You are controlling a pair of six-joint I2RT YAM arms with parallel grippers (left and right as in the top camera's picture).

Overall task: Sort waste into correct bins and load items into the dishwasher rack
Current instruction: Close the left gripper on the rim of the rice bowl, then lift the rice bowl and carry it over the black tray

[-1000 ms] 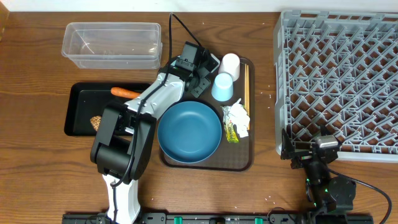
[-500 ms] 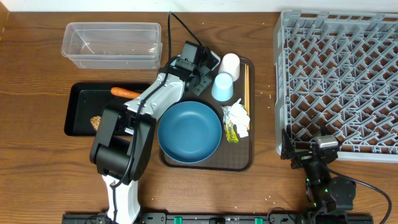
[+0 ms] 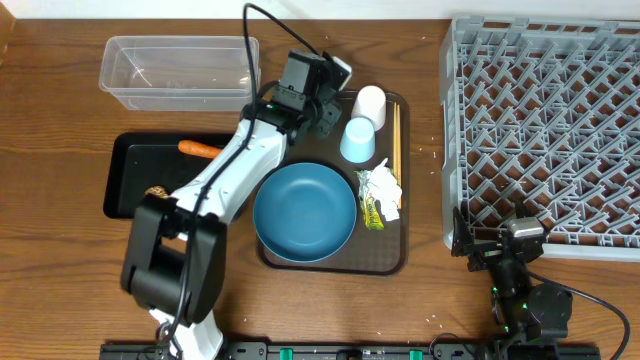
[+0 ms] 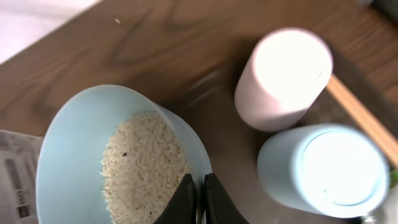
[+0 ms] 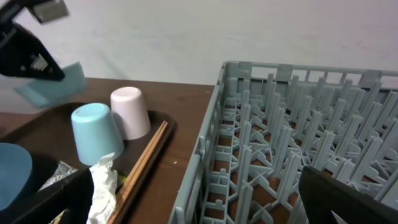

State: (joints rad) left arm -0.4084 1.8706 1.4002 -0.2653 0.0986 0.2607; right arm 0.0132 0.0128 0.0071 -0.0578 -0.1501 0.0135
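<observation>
Clamping the rim of the small light blue bowl, your left gripper holds rice; black tray lies leftward, nearer its base.

Overhead, the left arm covers most of the small light blue bowl and part of the brown food lump, the dishwasher rack runs off the right edge, and the right wrist view shows only a sliver of the dark blue dish.
</observation>
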